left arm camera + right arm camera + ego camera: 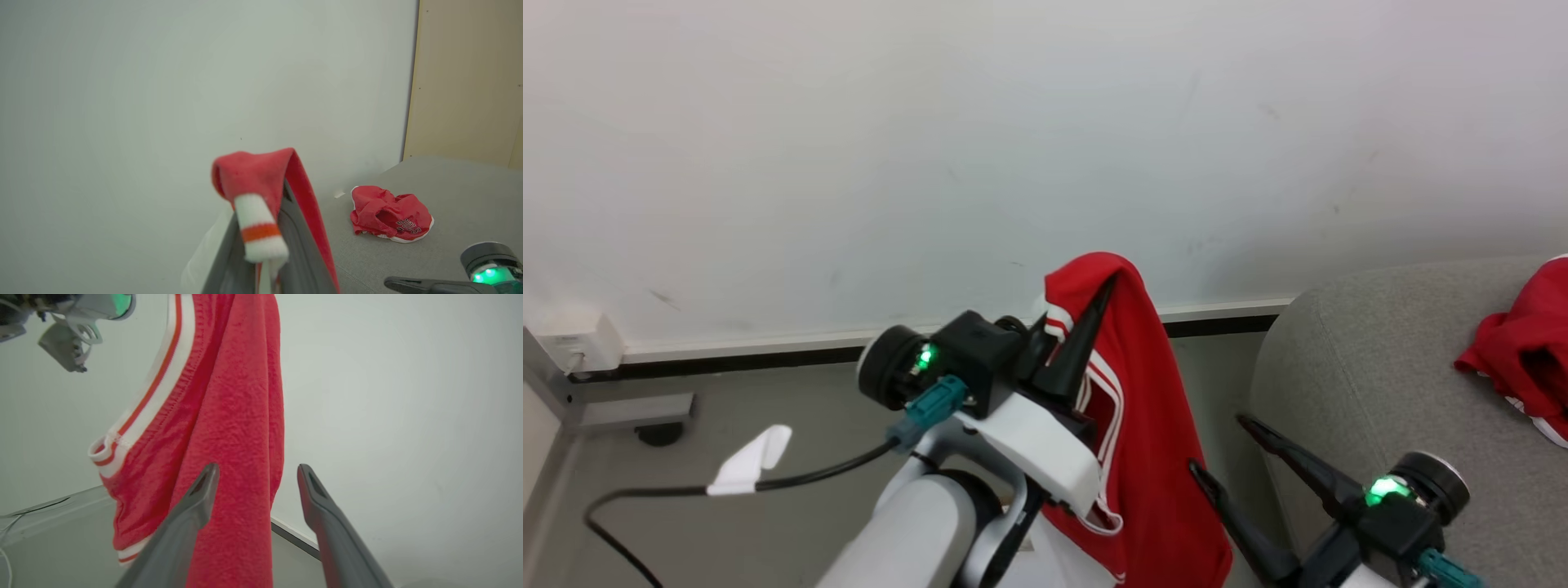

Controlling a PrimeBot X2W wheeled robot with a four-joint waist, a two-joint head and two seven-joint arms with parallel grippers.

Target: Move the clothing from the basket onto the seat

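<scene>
A piece of the red clothing with white stripe trim hangs from my left gripper, which is shut on its top fold and raised above the floor beside the seat. In the left wrist view the cloth drapes over the closed fingertips. My right gripper stands open just right of the hanging garment, its jaws wide apart. In the right wrist view the fabric hangs just beyond that gripper, behind its left finger. A second red garment lies crumpled on the grey seat. The basket is partly in view behind my left arm.
A white wall with a dark skirting line runs behind. A black cable with a white tag trails over the grey floor at the left, near a wall box. A beige panel stands behind the seat.
</scene>
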